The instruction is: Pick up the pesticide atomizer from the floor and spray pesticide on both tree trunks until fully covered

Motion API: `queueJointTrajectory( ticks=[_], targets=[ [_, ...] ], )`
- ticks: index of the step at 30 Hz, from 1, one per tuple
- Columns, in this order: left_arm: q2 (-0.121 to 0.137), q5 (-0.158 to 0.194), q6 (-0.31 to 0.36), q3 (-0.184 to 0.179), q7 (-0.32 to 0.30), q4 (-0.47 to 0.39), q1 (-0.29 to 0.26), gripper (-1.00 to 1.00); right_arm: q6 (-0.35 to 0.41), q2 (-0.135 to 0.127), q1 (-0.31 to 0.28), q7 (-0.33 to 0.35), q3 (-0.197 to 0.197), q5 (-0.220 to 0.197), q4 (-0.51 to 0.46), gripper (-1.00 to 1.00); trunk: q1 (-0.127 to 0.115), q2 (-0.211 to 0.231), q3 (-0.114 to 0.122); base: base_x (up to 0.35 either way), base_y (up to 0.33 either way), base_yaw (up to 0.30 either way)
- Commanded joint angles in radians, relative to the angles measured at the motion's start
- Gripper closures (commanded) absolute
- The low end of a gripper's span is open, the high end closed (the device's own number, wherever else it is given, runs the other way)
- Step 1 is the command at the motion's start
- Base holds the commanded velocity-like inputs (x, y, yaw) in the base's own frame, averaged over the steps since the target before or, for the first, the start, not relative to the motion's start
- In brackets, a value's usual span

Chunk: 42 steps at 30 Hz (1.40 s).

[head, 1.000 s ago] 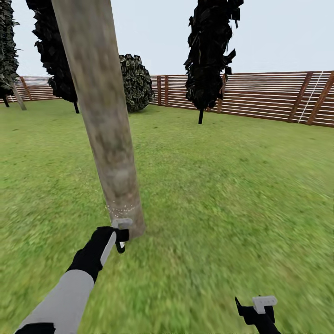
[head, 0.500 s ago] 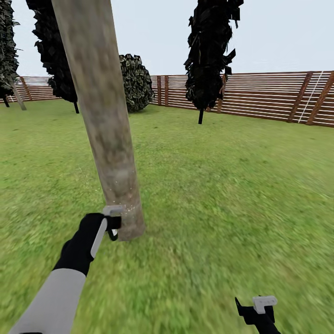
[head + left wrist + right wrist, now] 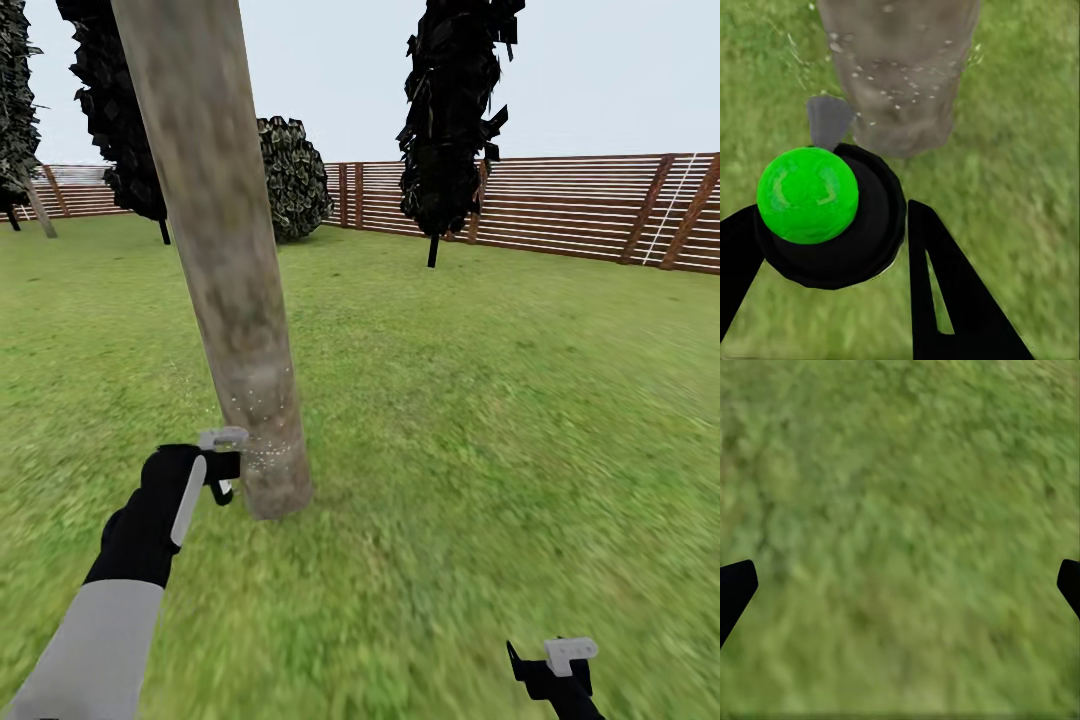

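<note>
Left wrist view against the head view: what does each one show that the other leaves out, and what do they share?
Left wrist view alone: the bright green round top of the sprayer held in the left end effector.

Head view alone: the wooden fence, dark trees, a round bush, sky, and the right end effector low over the grass.

Both: the thick tree trunk, pale specks of spray near its base, and the lawn.

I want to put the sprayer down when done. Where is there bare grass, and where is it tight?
Open grass lies between the trunk and the fence, and under the right gripper. It is tight at the trunk's foot, beside the left gripper.
</note>
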Motion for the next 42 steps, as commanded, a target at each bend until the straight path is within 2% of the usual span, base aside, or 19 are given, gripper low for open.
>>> queueJointTrajectory(
  ticks=[1,5,8,11,13,15,16,18,20,25,28,32,35,37,42],
  targets=[
    [0.009,0.012,0.001,0.006,-0.001,-0.001,0.000,1.00,0.000,0.000,0.000,0.000,0.000,0.000,0.000,-1.00,0.000,0.000,0.000,0.000,0.000,0.000],
    [-0.002,0.015,0.002,-0.008,-0.001,-0.003,0.000,1.00,0.000,0.000,0.000,0.000,0.000,0.000,0.000,-1.00,0.000,0.000,0.000,0.000,0.000,0.000],
    [-0.030,0.019,0.007,-0.056,-0.001,-0.004,-0.002,1.00,0.000,0.000,0.000,0.000,0.000,0.000,0.000,-1.00,0.000,0.000,0.000,0.000,0.000,0.000],
    [-0.039,0.017,0.010,-0.062,-0.001,-0.013,-0.006,1.00,0.000,0.000,0.000,0.000,0.000,0.000,0.000,-1.00,0.000,0.000,0.000,0.000,0.000,0.000],
    [-0.031,0.016,0.011,-0.051,-0.001,-0.020,-0.008,1.00,0.000,0.000,0.000,0.000,0.000,0.000,0.000,-1.00,0.000,0.000,0.000,0.000,0.000,0.000],
    [-0.021,0.011,0.012,-0.014,-0.001,-0.028,-0.009,1.00,0.000,0.000,0.000,0.000,0.000,0.000,0.000,-1.00,0.000,0.000,0.000,0.000,0.000,0.000],
    [0.003,0.010,0.013,0.014,-0.001,-0.031,-0.008,1.00,0.000,0.000,0.000,0.000,0.000,0.000,0.000,-1.00,0.000,0.000,0.000,0.000,0.000,0.000],
    [0.022,0.011,0.013,0.023,-0.001,-0.032,-0.007,1.00,0.000,0.000,0.000,0.000,0.000,0.000,0.000,-1.00,0.000,0.000,0.000,0.000,0.000,0.000],
    [0.027,0.011,0.014,0.025,-0.001,-0.033,-0.007,1.00,0.000,0.000,0.000,0.000,0.000,0.000,0.000,-1.00,0.000,0.000,0.000,0.000,0.000,0.000],
    [0.009,0.011,0.019,0.009,-0.001,-0.036,-0.007,1.00,0.000,0.000,0.000,0.000,0.000,0.000,0.000,-1.00,0.000,0.000,0.000,0.000,0.000,0.000],
    [-0.006,0.015,0.021,-0.043,-0.001,-0.056,-0.013,1.00,0.000,0.000,0.000,0.000,0.000,0.000,0.000,-1.00,0.000,0.000,0.000,0.000,0.000,0.000],
    [-0.033,0.008,0.029,-0.058,-0.001,-0.123,-0.015,1.00,0.000,0.000,0.000,0.000,0.000,0.000,0.000,-1.00,0.000,0.000,0.000,0.000,0.000,0.000],
    [-0.024,0.006,0.031,-0.050,0.000,-0.153,-0.014,1.00,0.000,0.000,0.000,0.000,0.000,0.000,0.000,-1.00,0.000,0.000,0.000,0.000,0.000,0.000],
    [-0.009,0.005,0.032,-0.017,0.000,-0.167,-0.014,1.00,0.000,0.000,0.000,0.000,0.000,0.000,0.000,-1.00,0.000,0.000,0.000,0.000,0.000,0.000],
    [0.007,0.005,0.032,0.011,0.000,-0.170,-0.014,1.00,0.000,0.000,0.000,0.000,0.000,0.000,0.000,-1.00,0.000,0.000,0.000,0.000,0.000,0.000]
  ],
)
